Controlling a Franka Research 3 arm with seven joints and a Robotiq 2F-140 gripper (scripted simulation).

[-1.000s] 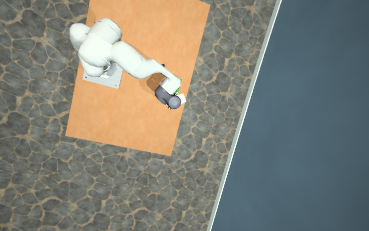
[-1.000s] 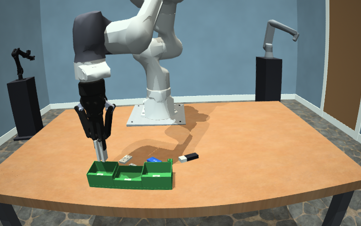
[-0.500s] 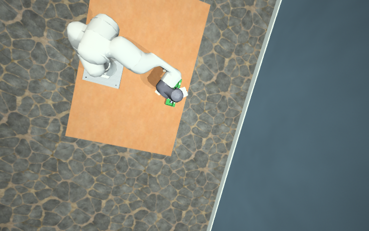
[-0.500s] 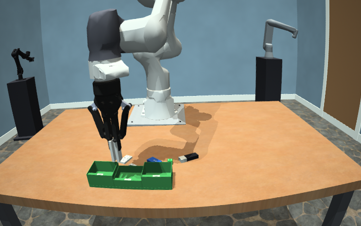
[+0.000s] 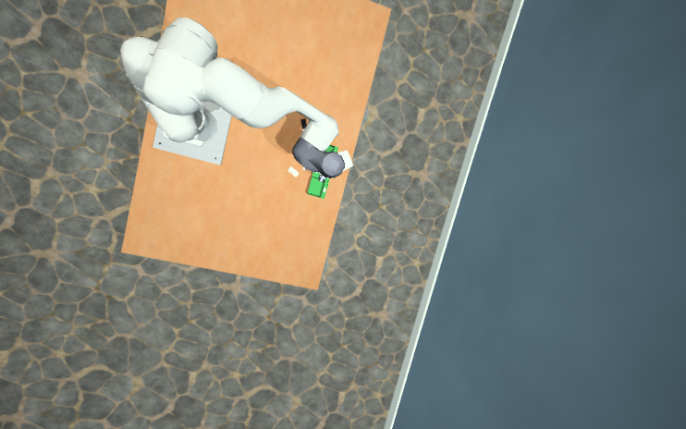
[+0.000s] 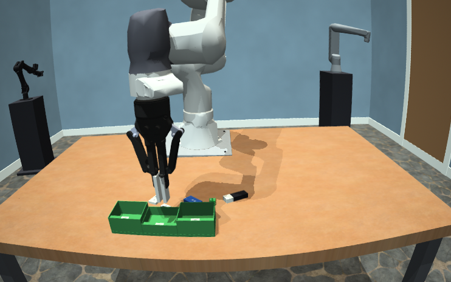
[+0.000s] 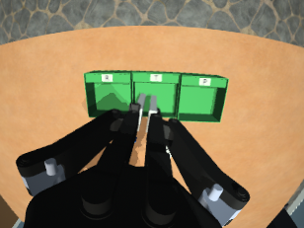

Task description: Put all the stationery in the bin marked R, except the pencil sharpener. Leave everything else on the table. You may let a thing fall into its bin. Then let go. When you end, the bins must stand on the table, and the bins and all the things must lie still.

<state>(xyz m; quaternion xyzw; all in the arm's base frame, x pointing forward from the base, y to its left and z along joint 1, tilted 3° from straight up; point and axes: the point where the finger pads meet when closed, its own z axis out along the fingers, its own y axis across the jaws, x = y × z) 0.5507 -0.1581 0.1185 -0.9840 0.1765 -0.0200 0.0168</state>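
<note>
A green bin [image 6: 160, 229] [image 7: 203, 102] [image 5: 315, 187] with three compartments stands near the table's front edge; each compartment has a small white label that reads R, T or P. My gripper [image 6: 161, 194] [image 7: 147, 103] is slightly open with nothing between the fingers, and hangs by the back rim of the middle compartment. A small white block [image 6: 152, 200] [image 5: 293, 171] lies on the table right behind the bin, below the fingers. A blue flat item [image 6: 192, 199] lies behind the right compartment. A black stick with a white end [image 6: 236, 196] lies further right.
A small green block [image 6: 212, 200] sits at the bin's back right corner. The arm's base plate [image 6: 220, 151] stands at the back of the table. The bin is close to the table's front edge [image 6: 220, 261].
</note>
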